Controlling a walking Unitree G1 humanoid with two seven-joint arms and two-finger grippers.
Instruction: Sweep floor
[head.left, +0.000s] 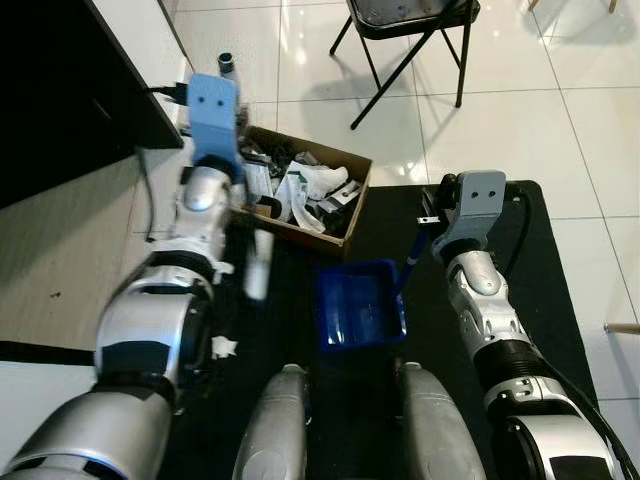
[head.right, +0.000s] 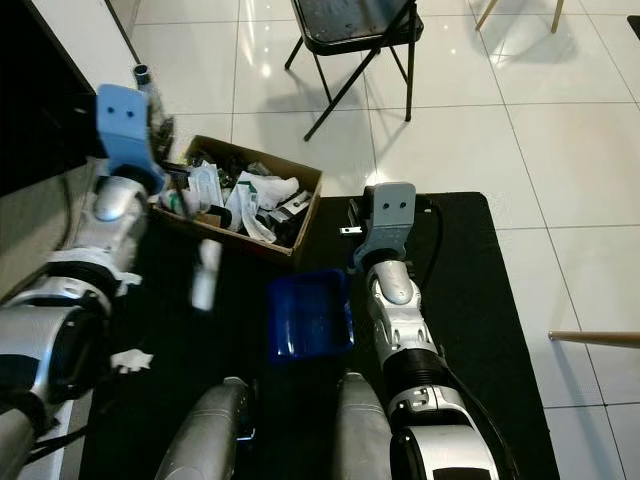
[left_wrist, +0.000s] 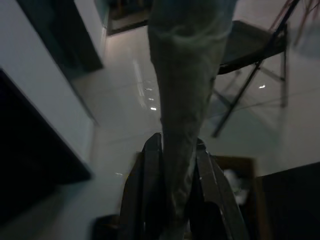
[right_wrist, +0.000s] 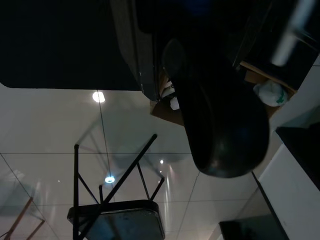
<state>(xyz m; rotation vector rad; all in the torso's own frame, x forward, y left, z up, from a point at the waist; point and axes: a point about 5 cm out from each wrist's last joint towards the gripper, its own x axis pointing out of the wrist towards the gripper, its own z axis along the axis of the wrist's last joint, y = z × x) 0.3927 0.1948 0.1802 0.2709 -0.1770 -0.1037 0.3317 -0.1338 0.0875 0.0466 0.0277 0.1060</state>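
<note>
Left hand (left_wrist: 172, 165) clenched on pale handle (left_wrist: 187, 75), right hand's grip unclear — cardboard box (head.left: 352, 205) holds crumpled litter, blue dustpan (head.left: 355, 310) beside

Blue dustpan (head.left: 357, 312) on black mat (head.left: 540, 300). Brown cardboard box (head.left: 352, 216) of white and dark scraps. Glossy white tile floor (head.left: 500, 130); black folding chair (head.left: 410, 40). Silver arms with light-blue and grey wrist housings. White handle (head.left: 259, 263), blurred. White crumpled scrap (head.left: 222, 347) on left arm.
</note>
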